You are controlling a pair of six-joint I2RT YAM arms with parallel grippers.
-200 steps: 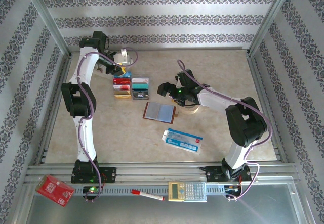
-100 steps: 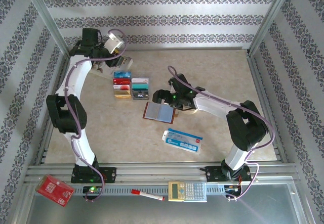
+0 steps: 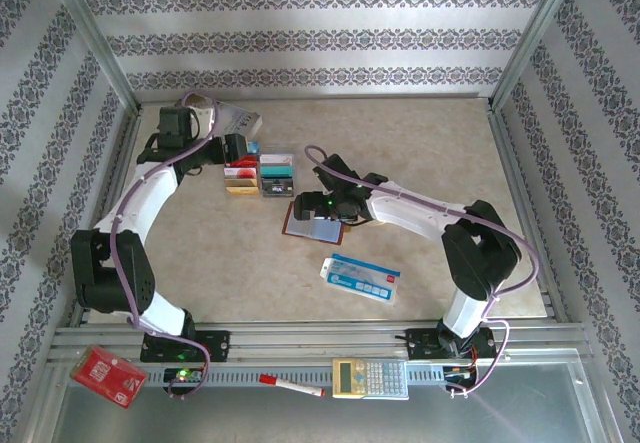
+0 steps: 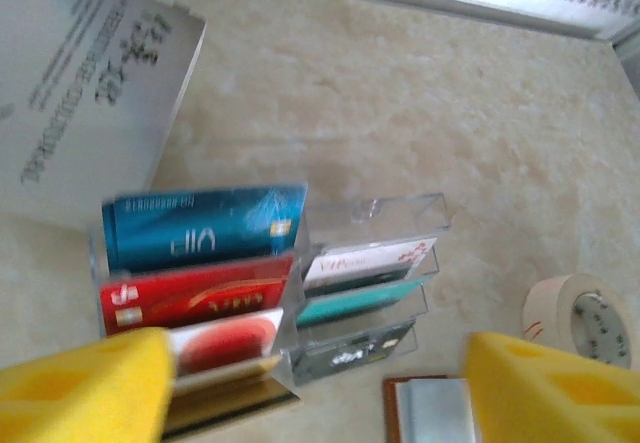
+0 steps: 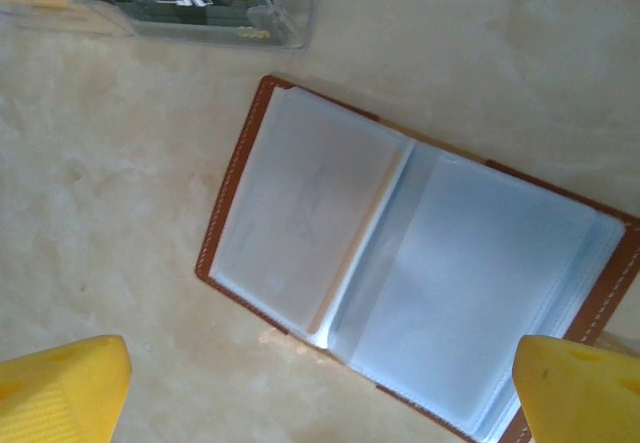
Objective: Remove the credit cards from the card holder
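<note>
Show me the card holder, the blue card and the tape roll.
card holder [image 5: 300, 233], right wrist view, on its left clear sleeve.
blue card [image 4: 200, 231], left wrist view, middle of its face.
tape roll [image 4: 548, 308], left wrist view, on its outer ring.

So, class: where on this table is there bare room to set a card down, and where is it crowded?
Bare: the far right corner, bordered by back wall, right rail and right arm; also the near-left stretch between left arm and blue-and-white packet. Crowded: the middle-left, where book, card rack and card holder sit close.
</note>
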